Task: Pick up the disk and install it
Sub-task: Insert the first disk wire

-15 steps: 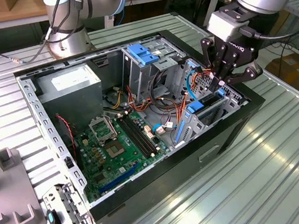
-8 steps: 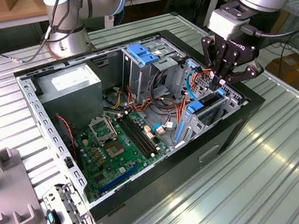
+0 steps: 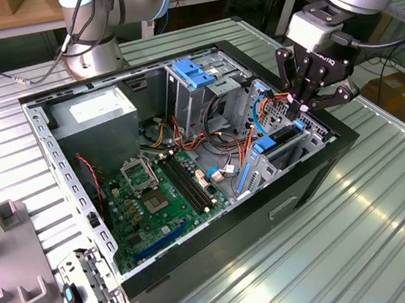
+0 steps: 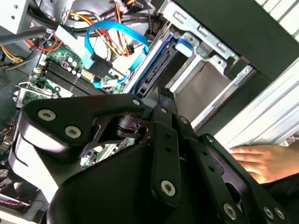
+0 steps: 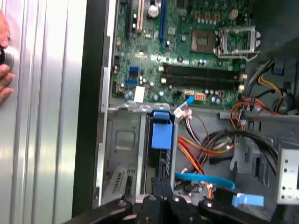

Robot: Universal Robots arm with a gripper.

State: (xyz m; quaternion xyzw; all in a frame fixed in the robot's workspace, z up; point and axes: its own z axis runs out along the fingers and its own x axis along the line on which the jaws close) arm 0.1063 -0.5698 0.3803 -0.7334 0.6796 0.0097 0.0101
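Observation:
The disk (image 3: 272,144) stands on edge in the drive bay at the open computer case's corner on the exterior view's right, its blue side rail showing. My gripper (image 3: 303,106) hangs right over it, fingers drawn together, tips at the disk's upper edge. In the first wrist view the disk (image 5: 161,133) is seen edge-on between the bay's metal walls, with my gripper (image 5: 161,185) at its end. In the second wrist view my gripper (image 4: 161,94) points down at the blue rail of the disk (image 4: 156,58). Whether the tips touch the disk I cannot tell.
The case (image 3: 223,256) lies open on a ribbed metal table (image 3: 361,235). Inside are a motherboard (image 3: 156,194), a power supply (image 3: 101,112), a cage with a light-blue latch (image 3: 193,73) and loose cables (image 3: 221,123). A person's hand (image 4: 261,159) rests on the table beside the case.

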